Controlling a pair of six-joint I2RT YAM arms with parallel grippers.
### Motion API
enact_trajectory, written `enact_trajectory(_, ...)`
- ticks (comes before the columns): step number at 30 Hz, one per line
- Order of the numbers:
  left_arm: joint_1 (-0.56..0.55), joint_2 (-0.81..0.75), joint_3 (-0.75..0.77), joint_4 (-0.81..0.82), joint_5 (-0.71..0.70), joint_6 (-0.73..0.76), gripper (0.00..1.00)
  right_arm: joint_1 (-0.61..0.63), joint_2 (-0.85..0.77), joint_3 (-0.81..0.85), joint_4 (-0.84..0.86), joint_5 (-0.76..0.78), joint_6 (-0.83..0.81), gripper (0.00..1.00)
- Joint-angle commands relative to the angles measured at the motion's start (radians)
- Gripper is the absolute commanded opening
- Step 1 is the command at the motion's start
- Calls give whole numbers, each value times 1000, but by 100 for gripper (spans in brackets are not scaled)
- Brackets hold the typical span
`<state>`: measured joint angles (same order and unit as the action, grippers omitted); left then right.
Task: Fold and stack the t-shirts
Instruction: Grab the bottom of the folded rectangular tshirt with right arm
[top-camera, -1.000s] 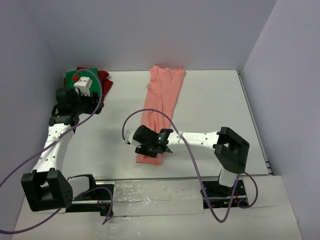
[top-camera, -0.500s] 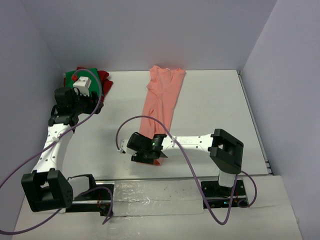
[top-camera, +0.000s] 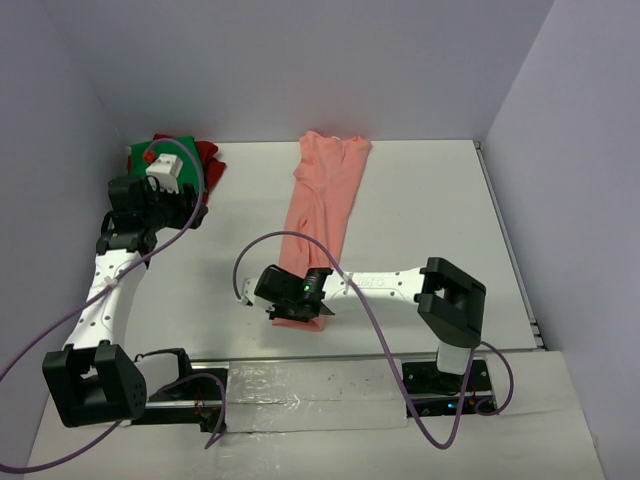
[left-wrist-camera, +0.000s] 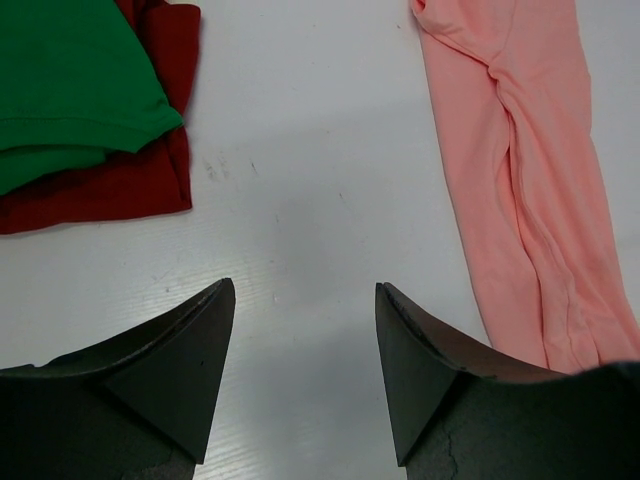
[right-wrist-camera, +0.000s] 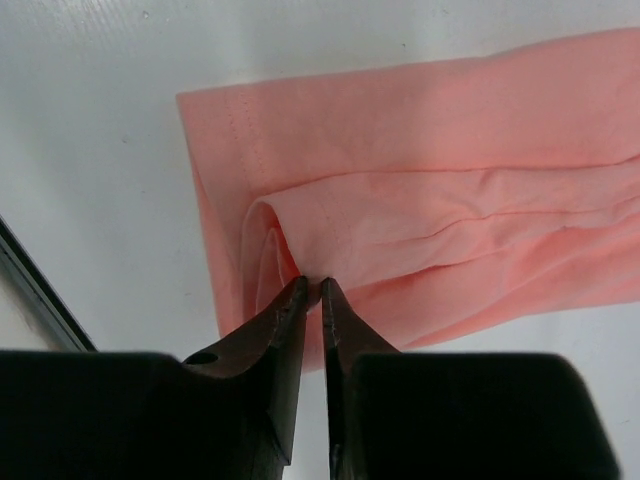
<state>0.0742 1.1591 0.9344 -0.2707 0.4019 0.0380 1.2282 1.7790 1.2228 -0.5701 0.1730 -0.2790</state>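
Observation:
The salmon-pink t-shirt (top-camera: 322, 205) lies folded into a long narrow strip from the back of the table to the front middle. It also shows in the left wrist view (left-wrist-camera: 520, 180) and the right wrist view (right-wrist-camera: 450, 200). My right gripper (right-wrist-camera: 312, 287) is shut on a pinch of its near hem end; in the top view it sits at that end (top-camera: 285, 305). The green t-shirt (top-camera: 150, 157) lies on the dark red t-shirt (top-camera: 207, 158) at the back left, both also in the left wrist view (left-wrist-camera: 60, 80) (left-wrist-camera: 110, 190). My left gripper (left-wrist-camera: 305, 290) is open and empty above bare table.
The white table (top-camera: 420, 210) is walled at the back and both sides. A dark rail (top-camera: 300, 385) runs along the near edge by the arm bases. Purple cables loop over both arms.
My right gripper moved left and toward the near edge onto the pink strip's near end and has closed on a fold of it. The left arm has barely moved.

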Motion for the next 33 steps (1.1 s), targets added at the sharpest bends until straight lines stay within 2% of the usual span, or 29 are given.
enact_trajectory(1, 10, -39, 1, 44, 29, 0, 67, 2, 19, 3, 6, 13, -8, 19)
enact_trajectory(4, 10, -47, -2, 41, 31, 2, 67, 2, 23, 1, 6, 2, -5, 22)
enact_trajectory(6, 12, -50, -8, 45, 29, 3, 67, 4, 30, 0, 18, 11, 1, 10)
enact_trajectory(7, 12, -52, -9, 48, 32, 2, 66, 2, 39, 4, 27, 23, 6, 0)
enact_trajectory(21, 13, -39, -16, 57, 55, -1, 66, 39, 164, 118, 87, 91, -45, 0)
enact_trajectory(28, 13, -38, -16, 62, 63, -6, 66, 97, 223, 182, 125, 157, -111, 0)
enact_trajectory(33, 13, -36, -13, 62, 71, -6, 66, 135, 275, 224, 125, 151, -130, 0)
